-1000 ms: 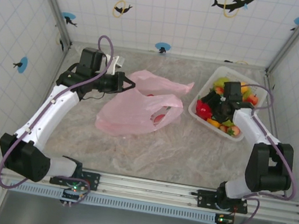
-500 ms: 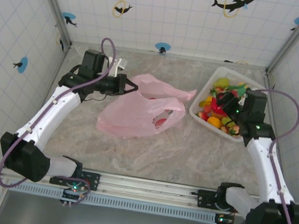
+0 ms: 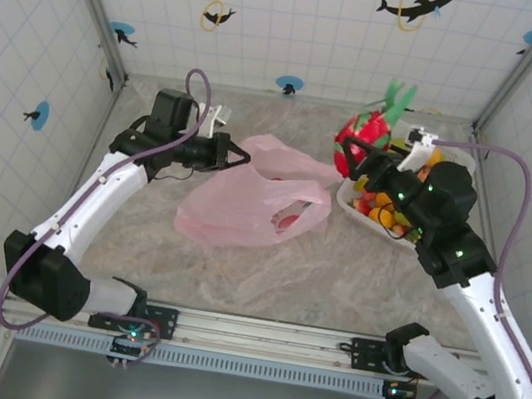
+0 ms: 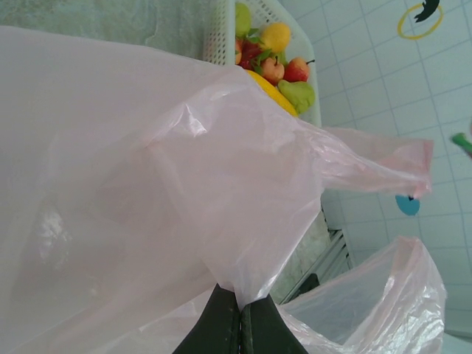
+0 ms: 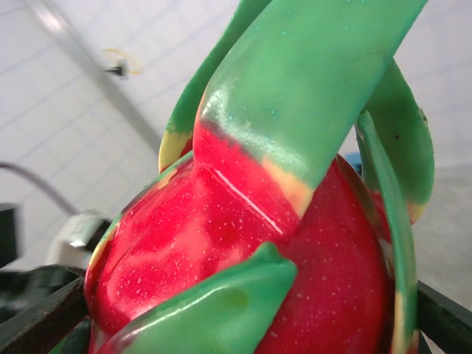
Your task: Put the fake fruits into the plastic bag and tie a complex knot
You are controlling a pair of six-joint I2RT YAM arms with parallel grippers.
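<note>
The pink plastic bag lies crumpled on the table, with a red fake fruit showing through its mouth. My left gripper is shut on the bag's upper edge; in the left wrist view its jaws pinch the thin pink film. My right gripper holds a big red dragon fruit with green leaves in the air, above the basket's left end. The right wrist view has this fruit wedged between the black fingers. More fake fruits lie in the basket.
The white slatted basket stands at the right back, close to the right wall; it shows behind the bag as basket with fruits. Tiled walls enclose the table on three sides. Bare marble lies in front of the bag.
The right arm has lifted the red dragon fruit out of the basket and carried it up and to the left. The left gripper keeps its pinch on the bag, nearly still.
</note>
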